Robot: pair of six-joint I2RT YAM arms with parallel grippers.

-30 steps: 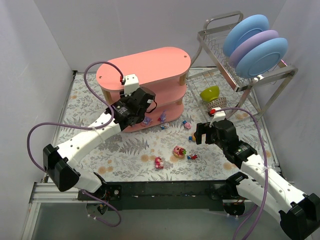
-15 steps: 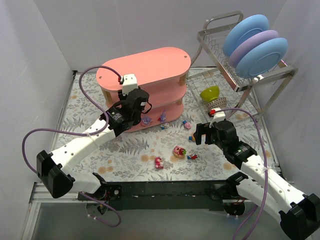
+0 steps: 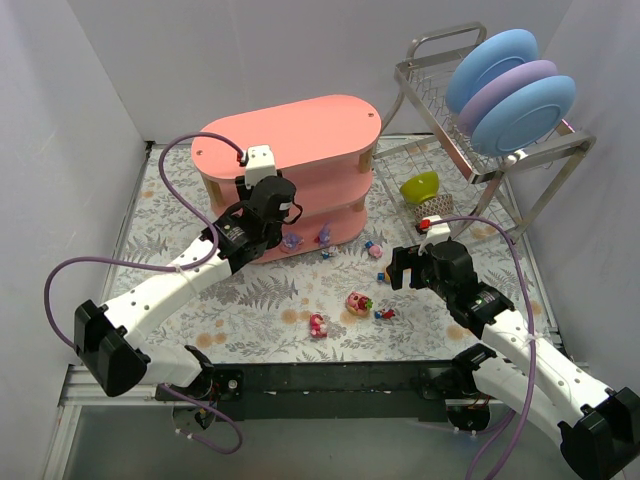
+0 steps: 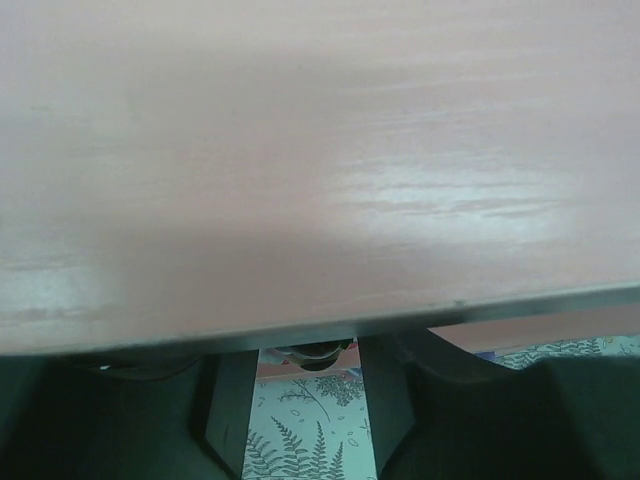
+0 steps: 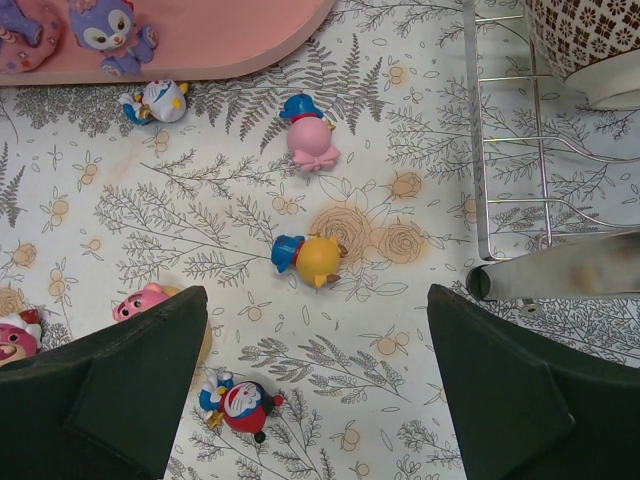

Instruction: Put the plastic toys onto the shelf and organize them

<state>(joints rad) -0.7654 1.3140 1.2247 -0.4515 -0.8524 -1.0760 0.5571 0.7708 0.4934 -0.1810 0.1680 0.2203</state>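
Top external view had the shelf at the left rear of the worktop, with the left fingers pushed in beneath one of its boards. The left wrist view was mostly the pink top of that board, and whether those fingers held anything could not be told (something dark and round sat between them, too unclear to name). A purple toy already lay on the lowest board, near its front edge.

To the right, the other plastic toys lay scattered on the worktop between the shelf and the wire rack, mostly tipped on their sides. They looked light, hard and glossy, so probably slippery and apt to roll or squirt out of a pinch. A hold across the widest part of the body seemed safer than one on a hat or a limb.

The right fingers stood wide apart above the worktop, with the yellow toy lying in the open between them and apart from its neighbours. That toy had clear room on every side. The rack's foot lay close on the right, and the shelf's low gaps and wooden posts left little height for carrying a toy in.
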